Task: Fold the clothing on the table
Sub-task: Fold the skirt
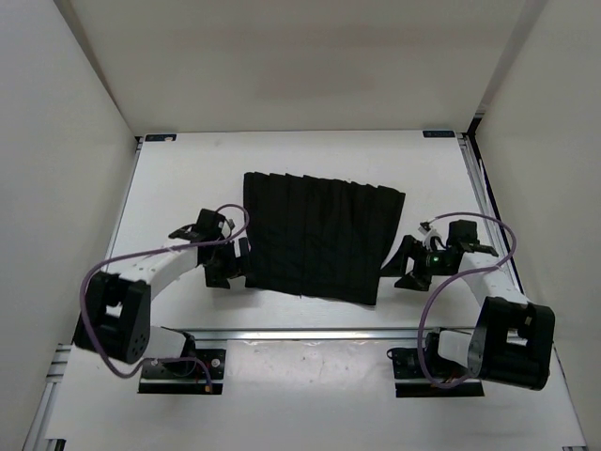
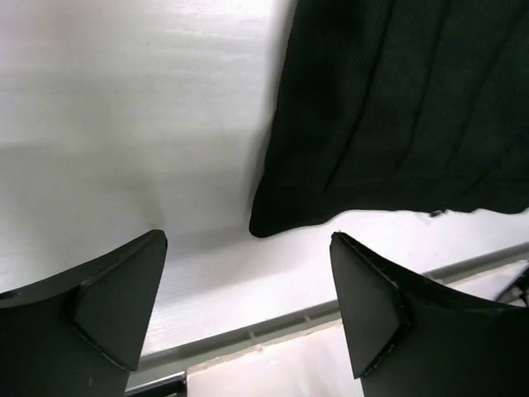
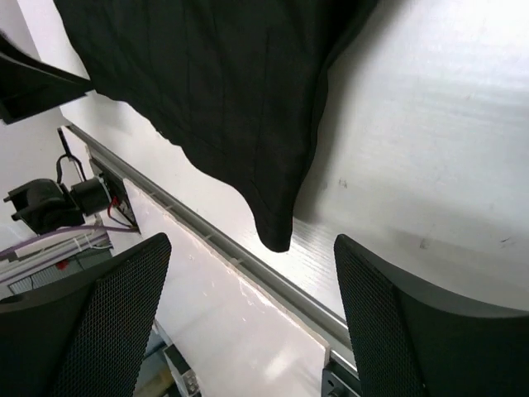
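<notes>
Nearest, a silver aluminium rail [image 1: 310,334] crosses the flat white surface [image 1: 188,178]. Beyond it the left gripper [image 2: 248,240] stands wide and empty, its wrist camera showing the near left corner of the black pleated fabric garment [image 2: 397,107] lying flat. The right gripper [image 3: 252,244], equally wide and empty, faces the near right corner. Only the overhead view shows the whole garment, spread mid-surface between both grippers.

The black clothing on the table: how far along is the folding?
Done: the clothing lies flat on the table; whether any fold is made is unclear. In hand: nothing; left claw and right claw open at its near corners. To do: gripping, folding.
</notes>
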